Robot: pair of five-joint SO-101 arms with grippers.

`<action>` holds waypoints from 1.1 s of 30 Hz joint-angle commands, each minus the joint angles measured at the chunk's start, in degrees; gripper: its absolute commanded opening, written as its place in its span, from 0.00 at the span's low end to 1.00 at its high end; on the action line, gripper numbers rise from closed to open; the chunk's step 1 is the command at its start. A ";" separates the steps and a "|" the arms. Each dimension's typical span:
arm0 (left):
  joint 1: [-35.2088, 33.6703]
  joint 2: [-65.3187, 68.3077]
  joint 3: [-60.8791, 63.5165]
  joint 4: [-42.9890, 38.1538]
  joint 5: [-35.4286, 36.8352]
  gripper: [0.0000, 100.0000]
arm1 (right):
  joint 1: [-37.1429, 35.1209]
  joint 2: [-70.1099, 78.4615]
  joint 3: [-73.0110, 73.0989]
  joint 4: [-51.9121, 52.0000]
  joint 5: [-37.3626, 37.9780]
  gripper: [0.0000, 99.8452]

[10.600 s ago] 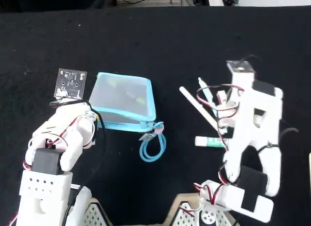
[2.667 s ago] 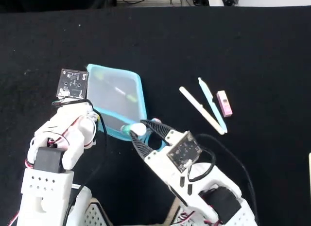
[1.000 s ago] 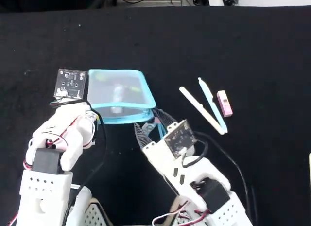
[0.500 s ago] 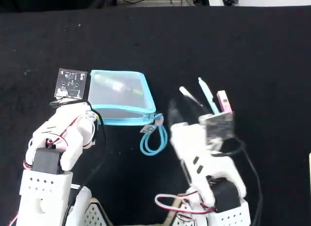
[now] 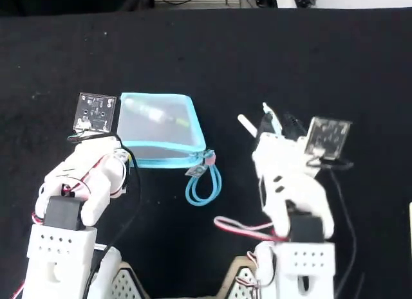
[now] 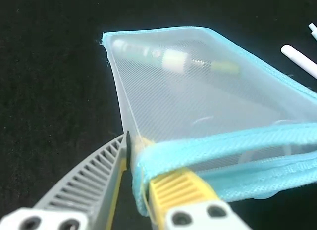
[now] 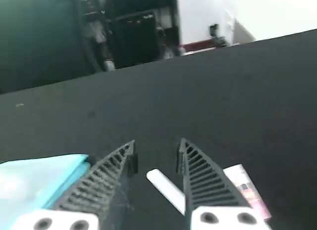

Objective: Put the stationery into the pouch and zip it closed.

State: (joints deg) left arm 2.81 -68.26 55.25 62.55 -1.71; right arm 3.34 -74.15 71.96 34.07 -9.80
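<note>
Pinching the pouch [image 5: 158, 125] at its 7 o'clock corner, the left gripper [image 6: 133, 143] holds it on the counter [image 5: 193, 54], while the right gripper [image 7: 156, 151], partly open, hangs over the white pen [image 7: 166, 188] at the pouch's 3 o'clock and could push it away if it closes off to one side.

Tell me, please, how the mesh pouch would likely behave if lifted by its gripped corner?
The pouch looks like thin see-through mesh, so it would probably sag rather than stay flat. The pen inside lies loose and may slide to the low end. It seems light, so the left gripper should probably keep hold.
</note>
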 commanded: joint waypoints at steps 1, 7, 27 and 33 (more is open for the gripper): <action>0.13 -0.35 -0.48 -1.32 0.09 0.03 | 3.78 12.97 -9.80 -1.49 -0.62 0.12; 0.13 -0.35 -0.48 -1.32 0.09 0.03 | 10.73 34.59 -22.11 -0.97 -0.62 0.12; 0.13 -0.35 -0.66 -1.32 0.09 0.03 | 13.71 73.27 -54.02 14.15 3.43 0.13; 0.13 -0.35 -0.57 -1.32 0.09 0.03 | 13.54 81.98 -61.14 14.33 4.31 0.13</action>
State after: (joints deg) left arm 2.81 -68.26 55.25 62.55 -1.71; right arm 16.35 5.93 16.75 47.96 -6.99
